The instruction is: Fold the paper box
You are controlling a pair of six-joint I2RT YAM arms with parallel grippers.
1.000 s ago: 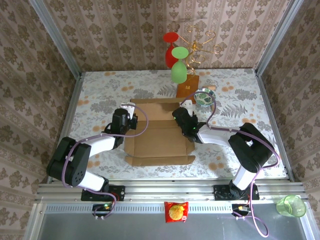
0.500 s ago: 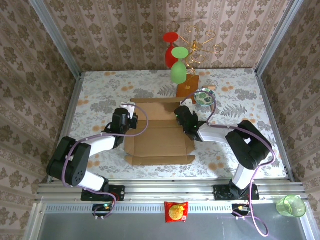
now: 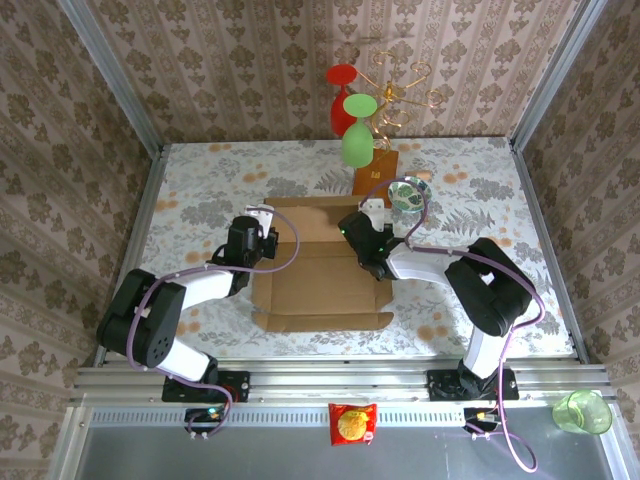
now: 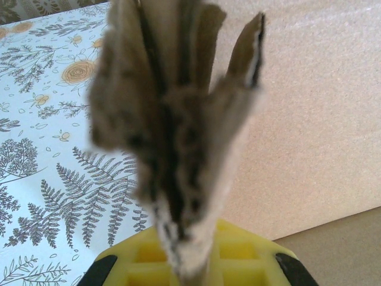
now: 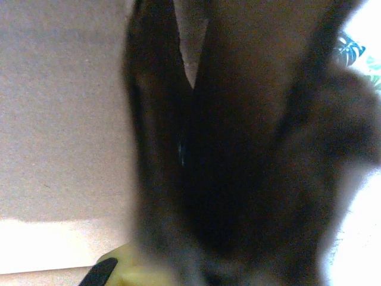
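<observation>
The tan cardboard paper box (image 3: 318, 275) lies partly folded in the middle of the table, with its back panel flat toward the far side. My left gripper (image 3: 262, 241) is shut on the folded-up left wall, and in the left wrist view those stacked cardboard layers (image 4: 178, 149) rise blurred from between the yellow jaws of the left gripper (image 4: 190, 271). My right gripper (image 3: 362, 240) is shut on the right wall at the box's far right corner. The right wrist view has that dark, folded cardboard (image 5: 238, 149) close against the lens, above the right gripper (image 5: 196, 275).
A wire stand (image 3: 395, 95) with a red glass (image 3: 341, 95) and a green glass (image 3: 358, 135) stands at the back on an orange-brown base (image 3: 375, 176). A shiny round dish (image 3: 409, 193) lies beside the right arm. A snack packet (image 3: 352, 423) and a green cup (image 3: 582, 411) sit below the table's front rail.
My right gripper has closed on the box's right wall and shifted slightly left, drawing that wall inward. The left gripper has kept its hold and place.
</observation>
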